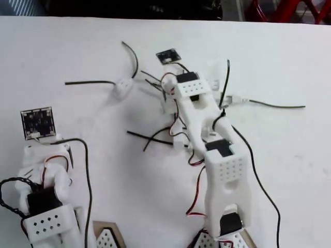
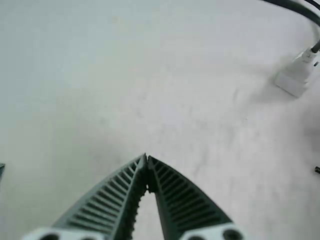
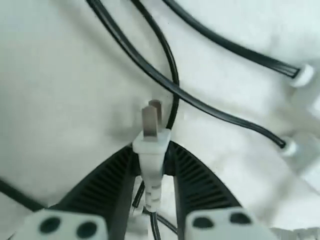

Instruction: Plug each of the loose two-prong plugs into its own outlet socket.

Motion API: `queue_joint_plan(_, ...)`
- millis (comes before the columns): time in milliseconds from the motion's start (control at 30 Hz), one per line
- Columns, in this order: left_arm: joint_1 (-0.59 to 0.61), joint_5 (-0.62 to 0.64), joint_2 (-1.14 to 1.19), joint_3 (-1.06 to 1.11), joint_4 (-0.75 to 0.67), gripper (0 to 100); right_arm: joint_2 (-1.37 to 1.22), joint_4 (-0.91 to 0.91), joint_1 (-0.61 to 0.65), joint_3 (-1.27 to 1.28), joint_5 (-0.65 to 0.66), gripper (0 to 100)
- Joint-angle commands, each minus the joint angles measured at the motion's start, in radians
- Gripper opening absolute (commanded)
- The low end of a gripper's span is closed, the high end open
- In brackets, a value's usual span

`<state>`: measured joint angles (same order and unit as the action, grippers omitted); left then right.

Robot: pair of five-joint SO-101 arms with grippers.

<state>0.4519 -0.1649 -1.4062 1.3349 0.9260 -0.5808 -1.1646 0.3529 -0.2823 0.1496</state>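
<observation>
**A:** The right gripper (image 3: 150, 150) is clamped on a white two-prong plug (image 3: 150, 156). Its ribbed black fingers (image 3: 112, 177) pinch the moulded body from both sides, and the flat metal prongs (image 3: 149, 120) poke out past the tips.

**B:** Just beyond those prongs, glossy black cables (image 3: 131, 47) criss-cross the white table (image 3: 50, 85), and one curves right behind the prongs.

**A:** Further off to one side of that gripper, two cables end in small white caps (image 3: 303, 75).

**B:** Over to the left gripper (image 2: 146, 162): its ribbed grey-green fingers (image 2: 107, 200) meet at the tips with nothing between them, over smooth matte tabletop.

**A:** Well ahead of it and off to one side, a white blocky connector (image 2: 294, 76) lies flat on the end of a black cord (image 2: 295, 9).
</observation>
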Motion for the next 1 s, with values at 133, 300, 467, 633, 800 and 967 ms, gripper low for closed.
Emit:
queue_joint_plan(133, -0.001, 0.000, -0.010, -0.005, -0.021, 2, 0.309, -0.150, -0.015, -0.006, -0.100, 1.7)
queue_joint_plan(300, -0.001, 0.000, -0.010, -0.003, -0.021, 2, 0.456, -0.234, -0.005, -0.006, -0.290, 1.7)
queue_joint_plan(467, -0.001, 0.000, -0.010, -0.003, -0.021, 2, 0.544, -0.298, -0.007, -0.005, -0.301, 1.7)
queue_joint_plan(633, -0.001, 0.000, -0.010, -0.003, -0.021, 2, 0.553, -0.351, 0.001, 0.025, -0.477, 1.7)
queue_joint_plan(800, -0.001, 0.000, -0.010, -0.003, -0.021, 2, 0.547, -0.329, 0.002, 0.038, -0.941, 1.7)
queue_joint_plan(967, -0.001, 0.000, -0.010, -0.003, -0.021, 2, 0.545, -0.326, -0.041, 0.040, -1.063, 1.8)
